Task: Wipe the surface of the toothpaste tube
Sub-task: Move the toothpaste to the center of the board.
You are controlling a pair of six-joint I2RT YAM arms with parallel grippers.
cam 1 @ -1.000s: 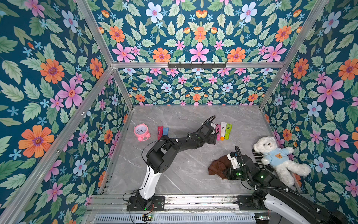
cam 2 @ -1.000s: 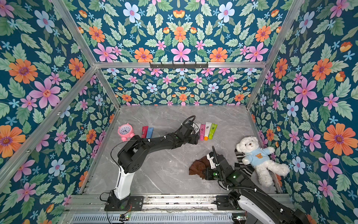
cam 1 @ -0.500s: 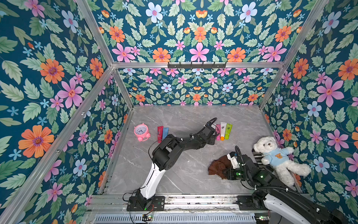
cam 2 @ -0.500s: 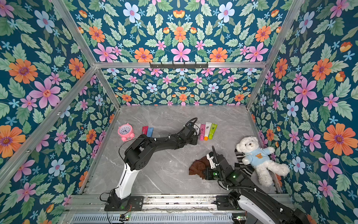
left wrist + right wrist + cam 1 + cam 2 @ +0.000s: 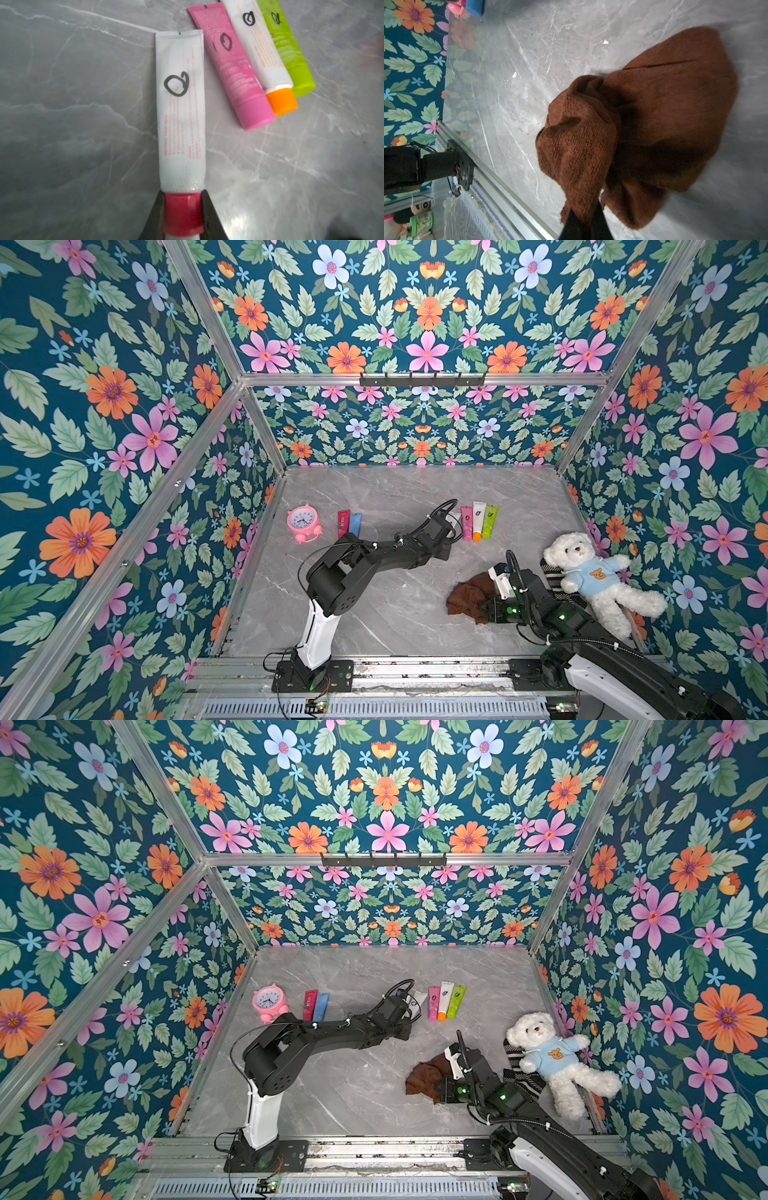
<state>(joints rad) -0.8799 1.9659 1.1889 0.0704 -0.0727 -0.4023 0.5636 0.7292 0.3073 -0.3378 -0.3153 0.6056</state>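
Since the earlier frames the left arm has leaned lower and slightly back, away from the row of tubes. The left gripper has narrowed from a wide gape to a clamp on the red cap of the toothpaste tube. Its dark fingers press against both sides of the cap. This suggests the tube is now secured and could be lifted or steadied for wiping.

The tube lies flat on the marble table, with its cap inside the jaws and its crimped end pointing away. It sits just beside the pink tube, with the orange-capped tube and green tube beyond.

The right gripper has not shifted. It stays clenched on a fold of the brown cloth, which rests on the table well apart from the toothpaste tube, so no wiping contact exists yet.
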